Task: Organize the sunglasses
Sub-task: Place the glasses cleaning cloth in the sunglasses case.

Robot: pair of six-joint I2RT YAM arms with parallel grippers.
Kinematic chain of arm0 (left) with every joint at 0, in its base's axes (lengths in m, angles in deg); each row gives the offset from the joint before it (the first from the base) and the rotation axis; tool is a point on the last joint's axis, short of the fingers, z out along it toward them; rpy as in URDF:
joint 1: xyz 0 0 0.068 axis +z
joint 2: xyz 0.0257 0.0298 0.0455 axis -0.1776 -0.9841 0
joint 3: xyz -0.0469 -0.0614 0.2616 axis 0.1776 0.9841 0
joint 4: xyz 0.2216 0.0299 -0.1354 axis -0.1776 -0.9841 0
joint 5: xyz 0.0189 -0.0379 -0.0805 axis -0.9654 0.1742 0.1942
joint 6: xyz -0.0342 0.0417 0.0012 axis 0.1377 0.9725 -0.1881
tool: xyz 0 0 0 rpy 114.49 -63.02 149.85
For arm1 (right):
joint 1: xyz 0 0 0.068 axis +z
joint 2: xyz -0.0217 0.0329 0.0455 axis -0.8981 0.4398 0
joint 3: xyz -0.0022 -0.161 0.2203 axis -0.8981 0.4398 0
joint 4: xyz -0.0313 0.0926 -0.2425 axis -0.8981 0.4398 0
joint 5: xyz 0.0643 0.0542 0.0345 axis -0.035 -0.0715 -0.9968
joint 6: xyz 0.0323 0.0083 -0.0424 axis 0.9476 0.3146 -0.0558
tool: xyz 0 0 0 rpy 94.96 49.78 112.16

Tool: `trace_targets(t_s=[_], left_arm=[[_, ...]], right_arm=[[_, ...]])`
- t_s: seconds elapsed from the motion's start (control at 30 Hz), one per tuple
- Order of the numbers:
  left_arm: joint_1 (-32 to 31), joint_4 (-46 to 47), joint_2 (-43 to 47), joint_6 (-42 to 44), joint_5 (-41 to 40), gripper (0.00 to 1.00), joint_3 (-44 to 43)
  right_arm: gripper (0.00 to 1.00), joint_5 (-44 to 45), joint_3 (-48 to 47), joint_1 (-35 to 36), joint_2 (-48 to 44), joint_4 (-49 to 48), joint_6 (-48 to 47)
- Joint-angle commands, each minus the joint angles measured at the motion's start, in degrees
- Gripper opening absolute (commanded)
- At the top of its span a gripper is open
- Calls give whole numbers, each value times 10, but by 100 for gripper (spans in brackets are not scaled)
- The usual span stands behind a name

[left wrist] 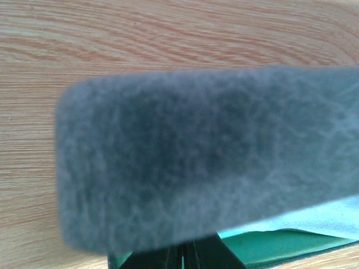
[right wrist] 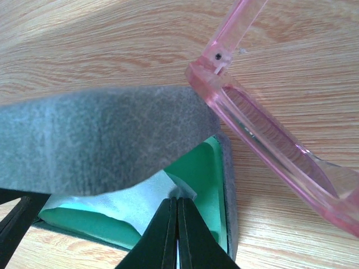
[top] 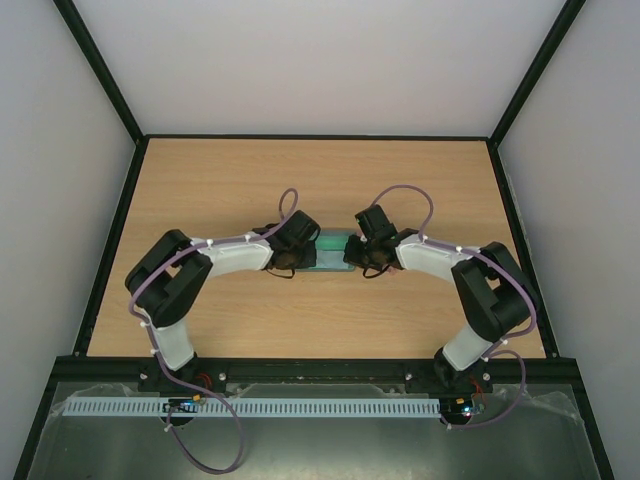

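The grey-blue case point(top: 331, 249) lies at the table's middle between both grippers, its felt lid point(left wrist: 202, 157) raised over the green lining point(right wrist: 207, 168). My left gripper point(left wrist: 182, 255) is shut, its tips hidden under the lid's edge. My right gripper point(right wrist: 178, 203) is shut on a corner of the pale cloth point(right wrist: 140, 202), which lies inside the case. The pink sunglasses point(right wrist: 263, 131) lie on the wood just right of the case, apart from both grippers. From above, my right gripper point(top: 358, 253) hides the sunglasses.
The wooden table point(top: 300, 180) is bounded by a black frame and grey walls. The left gripper's black fingers point(right wrist: 14, 221) show at the case's far end in the right wrist view.
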Motion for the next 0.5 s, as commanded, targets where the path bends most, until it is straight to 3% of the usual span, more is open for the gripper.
trace_targets(t_s=[0.0,0.47], left_arm=[[3,0,-13,6,2,2,-13],[4,-3,-12,9,3,12,-13]], right_arm=[[1,2,-5,-3,11,10,-6],[1,1,-6,-3,16,11,-7]])
